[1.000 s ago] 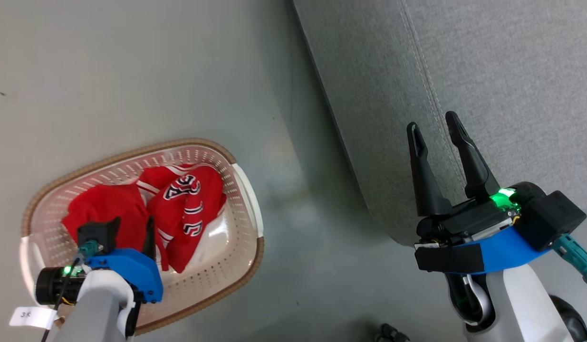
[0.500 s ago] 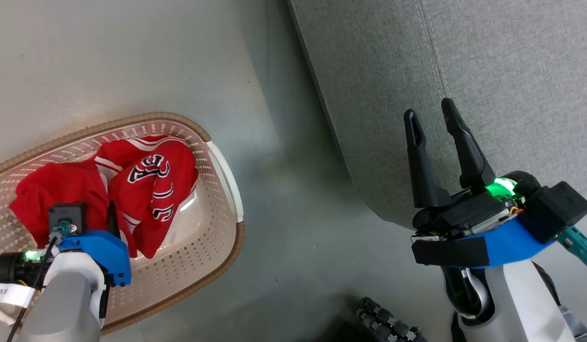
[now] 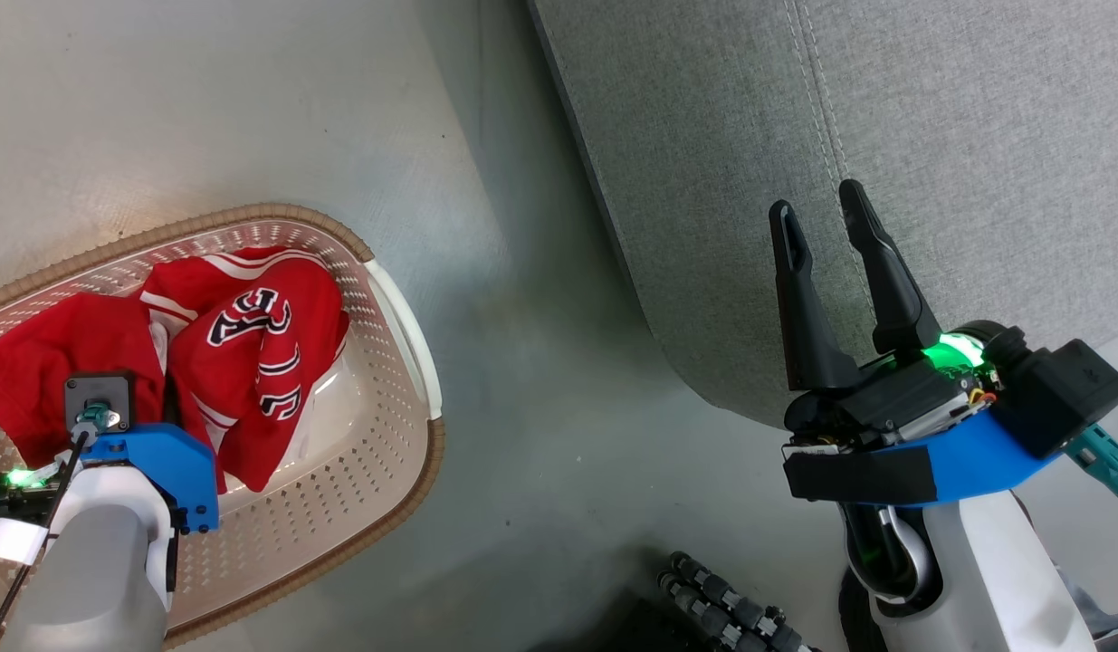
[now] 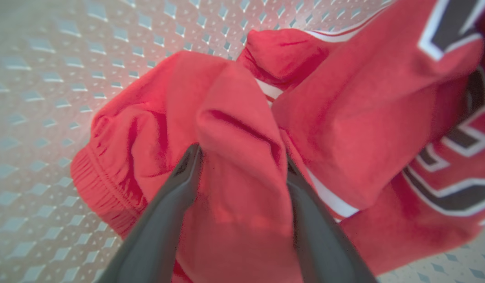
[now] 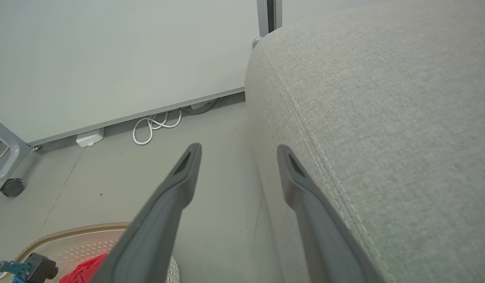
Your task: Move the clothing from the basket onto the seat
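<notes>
Red clothing (image 3: 242,353) heaped in the basket (image 3: 400,303) left of the seat (image 3: 930,109); left fingers (image 4: 175,192) wide astride one fold, right fingers (image 3: 884,272) spread empty; a shallow pinch could slip or snag both garments.

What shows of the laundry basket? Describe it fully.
The basket is cream-white perforated plastic with rounded corners, a brown woven-look rim and a solid white handle band. It stands on the grey floor, left of the seat and apart from it. Red clothing lies bunched inside, and the left claw reaches in, open astride a fold.
</notes>
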Controlling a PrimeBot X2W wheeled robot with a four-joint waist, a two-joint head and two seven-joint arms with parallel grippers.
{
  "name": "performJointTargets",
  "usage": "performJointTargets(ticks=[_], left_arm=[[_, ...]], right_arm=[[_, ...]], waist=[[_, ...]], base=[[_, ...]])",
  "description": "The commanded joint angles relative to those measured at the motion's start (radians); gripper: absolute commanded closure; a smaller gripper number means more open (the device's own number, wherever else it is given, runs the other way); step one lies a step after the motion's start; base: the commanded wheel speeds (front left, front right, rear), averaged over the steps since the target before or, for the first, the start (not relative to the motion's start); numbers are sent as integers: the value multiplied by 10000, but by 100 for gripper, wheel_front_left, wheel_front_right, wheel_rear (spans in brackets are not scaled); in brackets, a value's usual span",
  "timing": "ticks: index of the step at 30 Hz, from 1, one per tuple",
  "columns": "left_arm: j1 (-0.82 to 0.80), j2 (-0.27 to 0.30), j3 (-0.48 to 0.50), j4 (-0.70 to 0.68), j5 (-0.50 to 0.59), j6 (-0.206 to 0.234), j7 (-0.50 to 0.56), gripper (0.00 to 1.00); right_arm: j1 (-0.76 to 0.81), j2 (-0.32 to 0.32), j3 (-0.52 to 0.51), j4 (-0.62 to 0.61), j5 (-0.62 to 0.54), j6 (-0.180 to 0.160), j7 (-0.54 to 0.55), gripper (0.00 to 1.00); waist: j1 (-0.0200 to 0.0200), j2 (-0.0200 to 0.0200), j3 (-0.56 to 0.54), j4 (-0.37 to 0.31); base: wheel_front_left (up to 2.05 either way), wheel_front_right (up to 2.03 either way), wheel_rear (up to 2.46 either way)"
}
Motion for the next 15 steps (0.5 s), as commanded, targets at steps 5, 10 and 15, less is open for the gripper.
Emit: performJointTargets(ticks=[5,10,15], left_arm=[[-191,36,-69,50,-120,-43,34,100],[-217,-25,-144,70,-176,-121,6,100],[-210,-163,-215,121,-239,-192,-35,100]], right_arm=[[-131,-11,13,-26,44,19,-37,0],[-158,-11,-26,1,-21,19,-37,0],[-217,-11,-55,64,-96,19,-37,0]], waist=[[-1,0,-42,15],[-1,0,-91,76],[-1,0,-221,183]], base=[[0,0,0],[0,0,0],[0,0,0]])
